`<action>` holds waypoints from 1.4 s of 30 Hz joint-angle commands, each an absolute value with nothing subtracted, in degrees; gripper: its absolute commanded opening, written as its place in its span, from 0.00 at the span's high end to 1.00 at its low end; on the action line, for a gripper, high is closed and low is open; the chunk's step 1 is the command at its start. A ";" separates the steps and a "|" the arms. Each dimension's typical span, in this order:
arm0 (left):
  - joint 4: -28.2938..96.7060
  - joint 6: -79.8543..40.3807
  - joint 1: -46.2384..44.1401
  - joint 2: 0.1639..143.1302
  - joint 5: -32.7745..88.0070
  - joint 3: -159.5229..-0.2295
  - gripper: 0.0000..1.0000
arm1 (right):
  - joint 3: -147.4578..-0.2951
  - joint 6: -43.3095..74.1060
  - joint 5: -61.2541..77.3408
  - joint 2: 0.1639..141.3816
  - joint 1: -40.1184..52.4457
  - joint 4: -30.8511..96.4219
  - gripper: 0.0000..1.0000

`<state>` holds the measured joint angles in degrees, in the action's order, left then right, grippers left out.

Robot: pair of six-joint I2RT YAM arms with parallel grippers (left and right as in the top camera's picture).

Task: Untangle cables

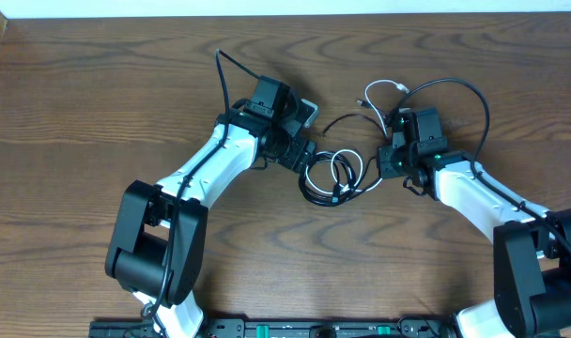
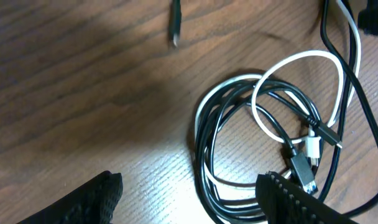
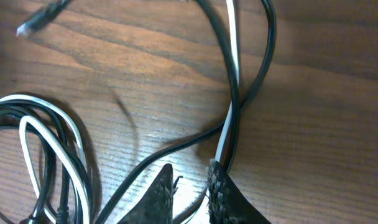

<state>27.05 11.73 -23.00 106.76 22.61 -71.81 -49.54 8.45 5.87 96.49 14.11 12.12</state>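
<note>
On the bench (image 1: 98, 94) we see the cables (image 1: 334, 176) coiled together about midway between its left and right edges, and between the two grippers. The left gripper (image 2: 189, 186) hangs with its jaws wide, and the black cable (image 2: 204, 143) loops lie between its fingertips. The right gripper (image 3: 189, 177) has its jaws narrowly parted, with cable strands in the gap. A white cable (image 3: 229, 37) strand and a black one run down to one fingertip (image 3: 217, 171).

White arm links (image 1: 215, 160), blk joints (image 1: 159, 235), blk textured fingers (image 2: 288, 199)
</note>
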 commanded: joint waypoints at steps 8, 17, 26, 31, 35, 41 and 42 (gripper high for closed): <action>25.30 9.08 -23.51 113.03 23.40 -71.46 0.27 | -49.50 7.66 6.37 96.79 14.35 12.67 0.80; 24.93 9.10 -27.35 116.71 23.35 -71.46 0.65 | -49.50 7.66 6.37 96.79 14.35 12.69 0.80; 25.12 4.47 -26.44 109.47 23.35 -71.48 0.93 | -49.50 7.38 10.39 96.79 14.35 11.16 0.71; 25.12 -9.17 -23.77 101.14 23.38 -71.48 0.93 | -49.50 4.62 29.80 96.79 14.35 4.60 0.67; 25.12 -12.51 -23.79 99.68 23.42 -71.48 0.93 | -49.50 4.62 33.61 96.79 14.35 3.44 0.67; 24.91 -15.57 -23.79 99.63 25.30 -71.48 0.92 | -49.50 4.60 36.71 96.79 14.37 3.97 0.62; 24.29 -15.55 -23.79 99.63 28.05 -71.48 0.93 | -49.50 4.58 36.58 96.79 14.37 3.86 0.61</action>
